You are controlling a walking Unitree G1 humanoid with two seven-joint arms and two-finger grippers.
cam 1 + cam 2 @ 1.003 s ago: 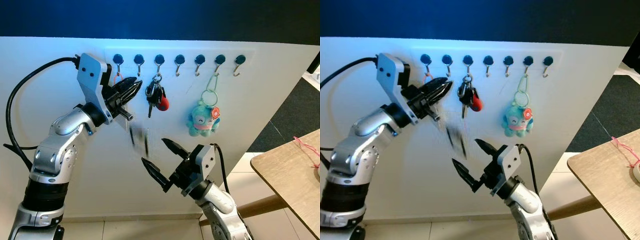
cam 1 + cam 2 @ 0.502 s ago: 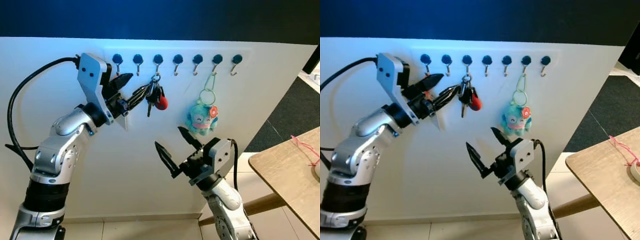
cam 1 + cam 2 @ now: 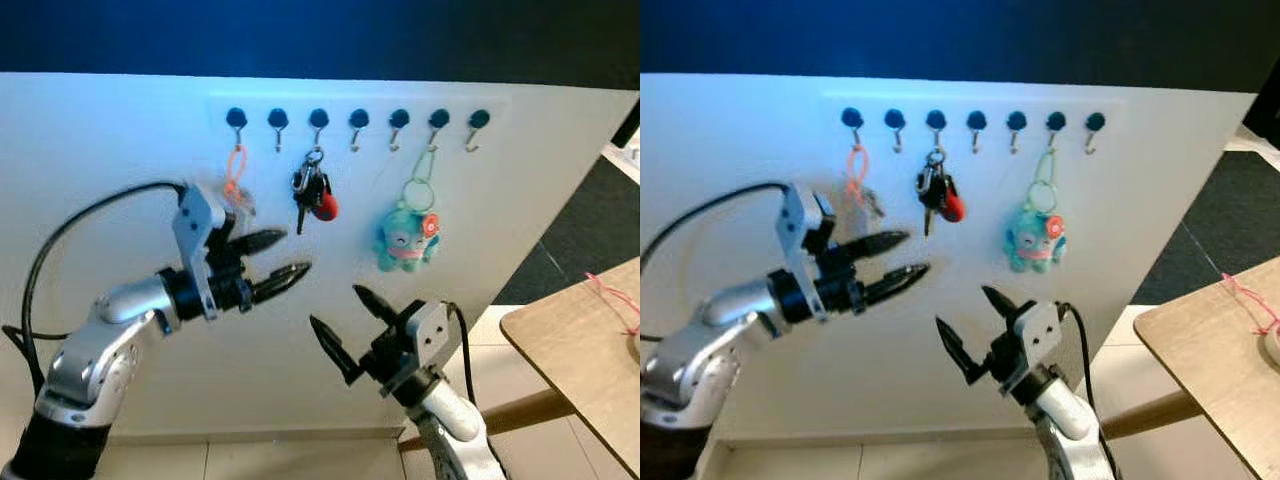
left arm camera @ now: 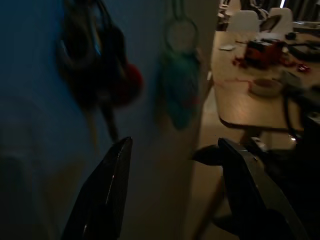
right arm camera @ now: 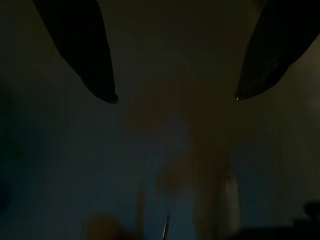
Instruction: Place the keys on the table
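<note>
Left eye view: left claw (image 3: 290, 257) open, empty.

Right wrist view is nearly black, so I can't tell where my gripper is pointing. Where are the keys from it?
Observer: The keys, with a red fob, hang on the third hook from the left on the white wall. The right gripper is below them, open and touching nothing.
Operator: Is the left gripper holding them?
Observer: No. The left gripper is open and empty, below and to the left of the keys.
Operator: And the table?
Observer: The table is off to the robot's right, past the wall's edge.
</note>
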